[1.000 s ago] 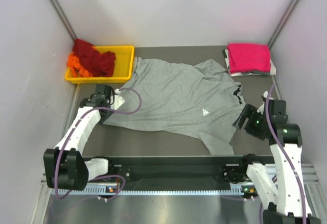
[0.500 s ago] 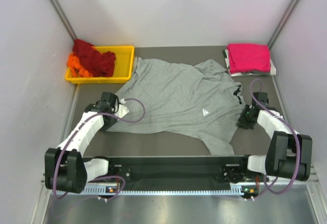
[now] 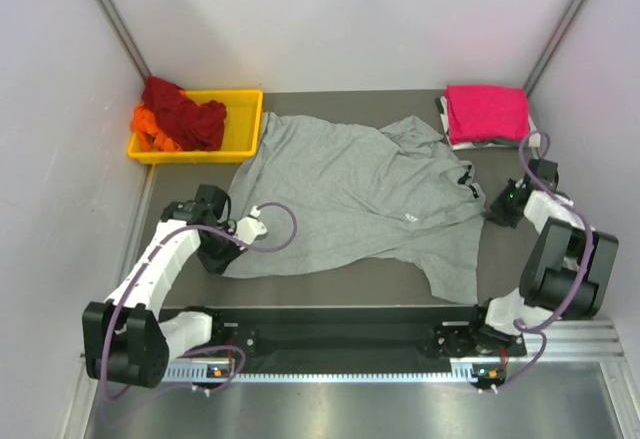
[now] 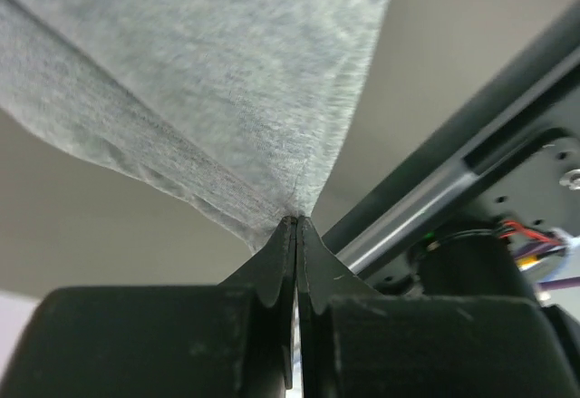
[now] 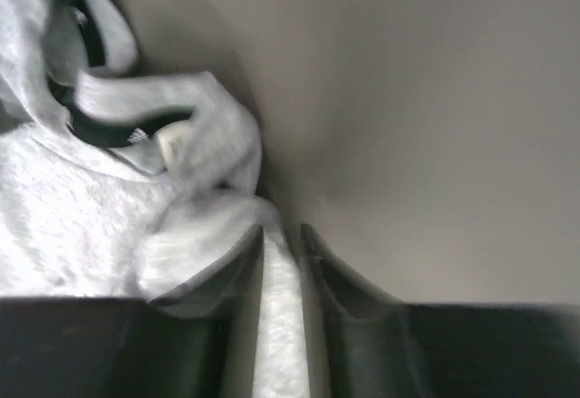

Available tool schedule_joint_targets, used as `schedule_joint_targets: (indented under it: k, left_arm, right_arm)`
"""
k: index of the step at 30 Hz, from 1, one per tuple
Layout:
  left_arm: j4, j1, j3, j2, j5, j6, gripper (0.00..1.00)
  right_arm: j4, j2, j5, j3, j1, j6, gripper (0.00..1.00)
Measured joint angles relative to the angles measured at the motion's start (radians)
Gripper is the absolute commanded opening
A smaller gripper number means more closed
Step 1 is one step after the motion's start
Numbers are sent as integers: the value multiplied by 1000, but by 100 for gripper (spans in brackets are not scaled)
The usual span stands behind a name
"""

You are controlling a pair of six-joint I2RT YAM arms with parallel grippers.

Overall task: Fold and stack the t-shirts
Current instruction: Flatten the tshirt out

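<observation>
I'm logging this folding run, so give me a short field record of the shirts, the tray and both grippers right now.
grey t-shirt: spread out, wrinkled, centre
left gripper: jaws shut on the grey t-shirt's near-left edge
right gripper: jaws slightly open at the grey t-shirt by its collar
pink t-shirt: folded, far right corner
yellow tray: far left; holds dark red shirt and orange shirt, both bunched

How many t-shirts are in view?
4: light grey cloth tee spread mid-table; folded magenta tee far right; dark red tee and orange tee bunched in the yellow plastic tray. More may hide beneath the magenta one.
</observation>
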Motion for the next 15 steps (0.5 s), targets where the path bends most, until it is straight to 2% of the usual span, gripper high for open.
schedule_joint_targets:
  k: [3, 4, 8, 12, 15]
  left_arm:
    - [-7, -1, 2, -3, 62, 6, 0]
    - [-5, -2, 1, -3, 68, 4, 0]
    - [21, -2, 0, 4, 54, -16, 0]
    - [81, -2, -16, 8, -2, -40, 0]
    - [127, -2, -17, 17, -39, -61, 0]
  right_arm:
    - [7, 66, -31, 61, 0, -8, 63]
    - [6, 73, -34, 69, 0, -14, 66]
    - [-34, 5, -35, 49, 2, -24, 71]
    - [-110, -205, -16, -17, 12, -23, 71]
    - [-156, -304, -19, -67, 18, -14, 73]
